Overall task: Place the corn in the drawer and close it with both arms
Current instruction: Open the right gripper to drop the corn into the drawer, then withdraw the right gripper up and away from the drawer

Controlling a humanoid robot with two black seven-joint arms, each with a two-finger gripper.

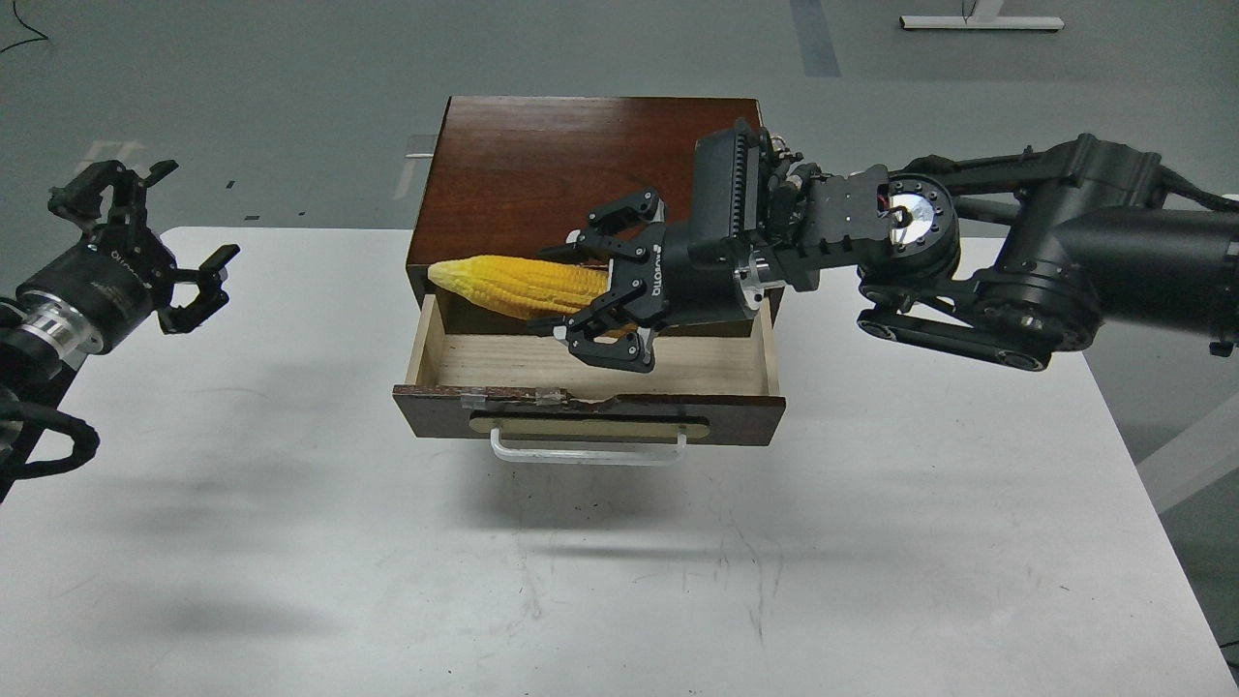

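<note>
The drawer stands pulled out of the dark wood cabinet, with its pale-wood floor bare and its white bar handle facing me. My right gripper reaches in from the right and is shut on the thick end of the yellow corn. The cob lies roughly level above the back of the drawer, its tip pointing left. My left gripper is open and empty above the table's far left edge, well apart from the drawer.
The white table holds the cabinet at its back middle. My right arm crosses above the table's right rear. Grey floor lies beyond the table, with a white stand base at the top right.
</note>
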